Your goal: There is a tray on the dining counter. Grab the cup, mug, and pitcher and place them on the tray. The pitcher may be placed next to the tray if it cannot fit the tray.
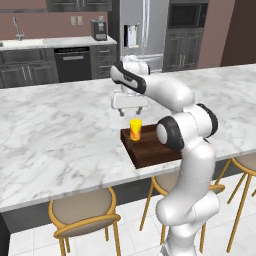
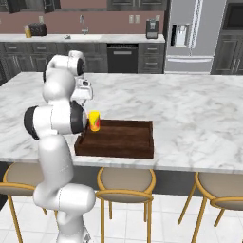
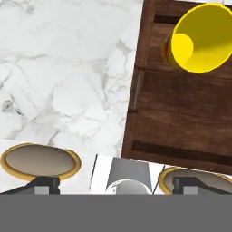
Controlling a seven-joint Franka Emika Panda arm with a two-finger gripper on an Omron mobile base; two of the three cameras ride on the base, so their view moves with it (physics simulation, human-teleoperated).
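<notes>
White marble of the dining counter (image 1: 55, 130) lay left, my gripper (image 1: 129, 112) hung wide and empty above the yellow cup (image 1: 135, 129) upright at the tray's (image 2: 123, 142) left end; a careless retreat risked tipping it.

Mauve wall (image 2: 61, 21), dark cabinets (image 2: 28, 61), steel fridge (image 2: 190, 33), white tile floor (image 2: 171, 223), gold-legged stools (image 1: 82, 212); possibly toaster (image 2: 38, 30).

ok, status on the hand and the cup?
Hand open, above the cup. Cup upright on the tray, at one end. Nothing in the way.
</notes>
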